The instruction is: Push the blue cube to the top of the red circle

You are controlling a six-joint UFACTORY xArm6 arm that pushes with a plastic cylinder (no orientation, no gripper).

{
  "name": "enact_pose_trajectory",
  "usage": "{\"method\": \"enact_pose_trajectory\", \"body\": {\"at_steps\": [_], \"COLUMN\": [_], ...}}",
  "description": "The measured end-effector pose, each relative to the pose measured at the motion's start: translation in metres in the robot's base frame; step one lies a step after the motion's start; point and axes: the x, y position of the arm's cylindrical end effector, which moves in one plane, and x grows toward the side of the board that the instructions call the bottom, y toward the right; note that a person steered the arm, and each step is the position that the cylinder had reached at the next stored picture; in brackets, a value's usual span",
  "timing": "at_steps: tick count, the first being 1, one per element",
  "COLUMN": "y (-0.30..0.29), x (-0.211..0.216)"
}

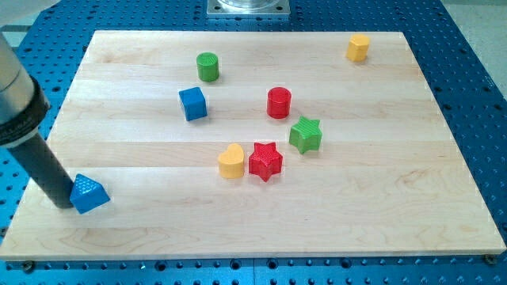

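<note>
A pale wooden counter fills most of the frame, seen from above and slightly in front, on a blue perforated base.

At the lower left of the frame, a thick dark rod slants down from the left edge. My tip rests on the board there, touching or almost touching the left side of a blue triangular block. The arm carries no gripper, so nothing is grasped or clenched; it can only push.

The blue cube sits left of centre in the upper half of the frame. From my tip it lies up and to the right, well apart, with bare board between them.

The red circle, a short red cylinder, stands right of the blue cube at about the same height in the frame, with a clear gap between the two.

The relation that matters: the target spot, just above the red circle in the frame, lies right and slightly up from the cube. My judgement is that my tip must first travel round to the cube's left or lower-left side before pushing.

Other blocks: a green cylinder just above the cube, a yellow heart, red star and green star clustered below the red circle, and a yellow block at upper right.
</note>
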Motion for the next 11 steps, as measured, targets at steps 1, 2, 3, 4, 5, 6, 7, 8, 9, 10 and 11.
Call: {"method": "enact_pose_trajectory", "body": {"at_steps": [1,2,3,4,5,6,7,8,9,10,11], "y": [-0.003,-0.003,-0.029,-0.068,-0.059,0.05,0.107,0.129,0.153,0.188,0.22], "x": [-0.006,-0.006,-0.017,-0.059,-0.107,-0.14,-0.14,-0.146,-0.153,-0.187,-0.213]}}
